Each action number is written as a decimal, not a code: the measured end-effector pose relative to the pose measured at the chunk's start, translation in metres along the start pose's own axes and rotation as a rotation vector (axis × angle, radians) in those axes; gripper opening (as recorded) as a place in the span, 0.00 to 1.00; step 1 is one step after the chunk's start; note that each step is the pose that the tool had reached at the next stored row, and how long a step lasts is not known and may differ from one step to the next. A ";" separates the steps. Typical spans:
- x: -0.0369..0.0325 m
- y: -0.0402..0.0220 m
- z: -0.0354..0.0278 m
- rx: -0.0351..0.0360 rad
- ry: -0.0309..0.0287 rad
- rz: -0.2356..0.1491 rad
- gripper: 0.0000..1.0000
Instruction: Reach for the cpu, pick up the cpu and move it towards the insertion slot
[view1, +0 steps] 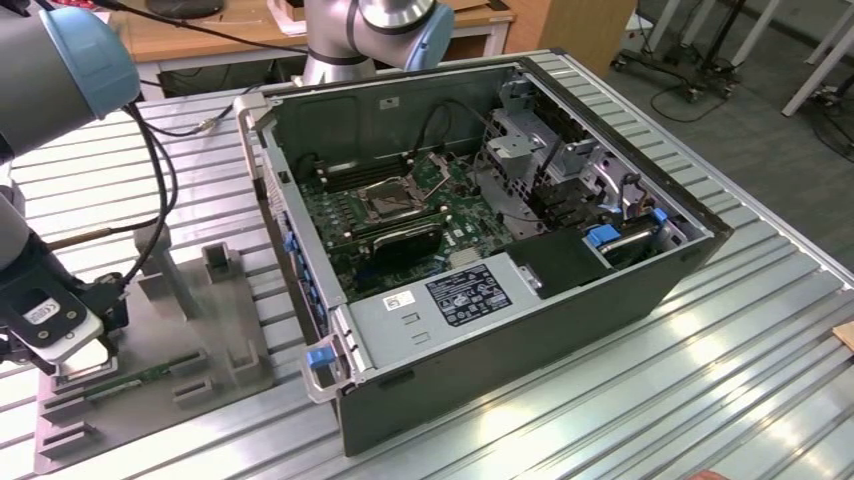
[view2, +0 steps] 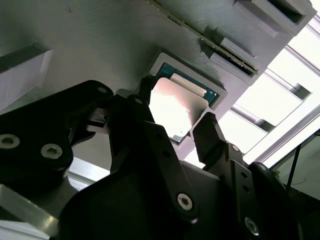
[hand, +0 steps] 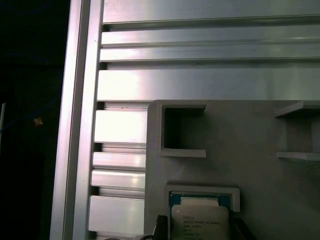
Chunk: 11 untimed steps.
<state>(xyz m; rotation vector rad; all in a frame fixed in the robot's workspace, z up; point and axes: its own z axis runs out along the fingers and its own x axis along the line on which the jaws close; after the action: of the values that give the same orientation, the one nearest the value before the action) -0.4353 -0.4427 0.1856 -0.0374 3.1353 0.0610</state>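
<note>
Second wrist view: gripper (view2: 176, 102) spread astride the cpu (view2: 172, 109) in its grey tray (view2: 100, 45).

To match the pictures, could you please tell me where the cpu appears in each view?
Exterior view: hidden under the end effector, at the exterior view's left.
Second wrist view: cpu in its pocket, by the end effector.
First wrist view: cpu in that same pocket.
Shared landmark: the grey tray.

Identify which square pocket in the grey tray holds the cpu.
The pocket with the raised pale rim holds the cpu, shiny top up. The other square pocket, near a corner of the tray, is bare grey inside.
</note>
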 end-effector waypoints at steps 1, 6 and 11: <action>0.0000 0.0000 0.0000 0.0000 0.0000 0.000 0.59; 0.0000 0.0000 0.0000 0.0001 0.0001 0.000 0.53; -0.0001 0.0002 -0.0030 -0.0003 -0.0006 0.000 0.53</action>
<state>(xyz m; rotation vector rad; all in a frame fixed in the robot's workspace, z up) -0.4352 -0.4426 0.1886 -0.0374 3.1348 0.0615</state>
